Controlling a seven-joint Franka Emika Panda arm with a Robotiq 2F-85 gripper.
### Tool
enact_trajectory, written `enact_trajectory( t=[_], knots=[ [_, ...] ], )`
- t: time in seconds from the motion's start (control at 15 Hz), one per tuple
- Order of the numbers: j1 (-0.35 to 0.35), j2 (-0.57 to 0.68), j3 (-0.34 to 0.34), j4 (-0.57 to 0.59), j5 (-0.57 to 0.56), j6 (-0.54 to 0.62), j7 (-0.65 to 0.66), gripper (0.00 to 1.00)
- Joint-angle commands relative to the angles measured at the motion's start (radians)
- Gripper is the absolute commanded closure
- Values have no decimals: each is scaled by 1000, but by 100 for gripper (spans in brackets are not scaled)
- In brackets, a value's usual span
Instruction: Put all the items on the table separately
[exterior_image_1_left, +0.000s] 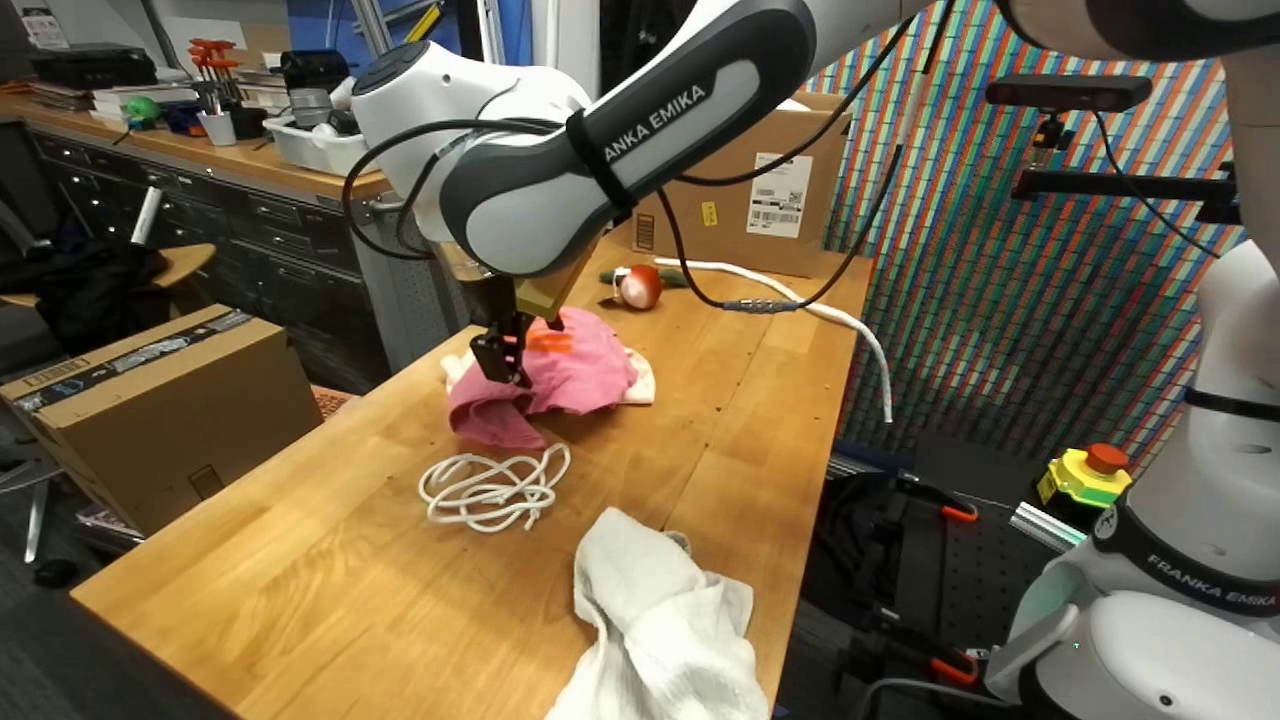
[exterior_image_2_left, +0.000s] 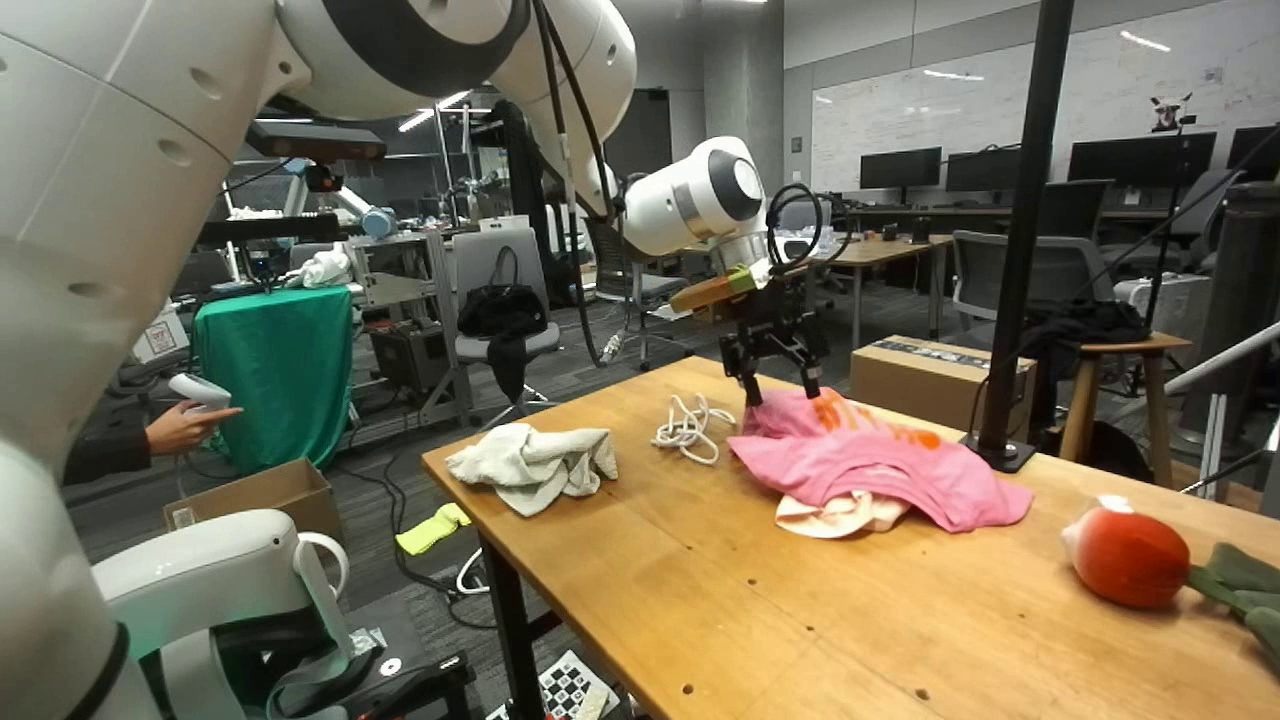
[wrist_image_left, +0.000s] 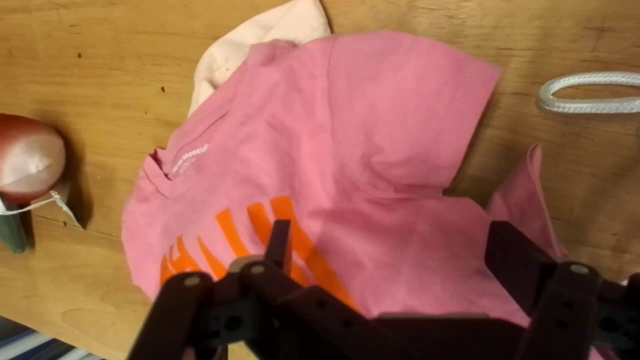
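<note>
With the gripper (wrist_image_left: 392, 245) spread wide over the shirt (wrist_image_left: 360, 175), we should pinch it alone and lift slowly, leaving the cream cloth (wrist_image_left: 280, 25), upper left in the wrist view, behind.

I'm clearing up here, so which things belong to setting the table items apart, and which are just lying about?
Likely part of the job:
gripper
pink shirt
cream cloth, partly under it
white rope
pale towel
red plush toy

Likely just lying about:
black bag
lime-green cloth
taped cardboard box
</note>
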Motion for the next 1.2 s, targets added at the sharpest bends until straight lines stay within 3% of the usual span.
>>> enact_trajectory(
  t=[0.0,1.13],
  knots=[
    [-11,27,-7,46,7,-12,-30,0],
    [-20,23,26,7,89,-9,-66,0]
  ],
)
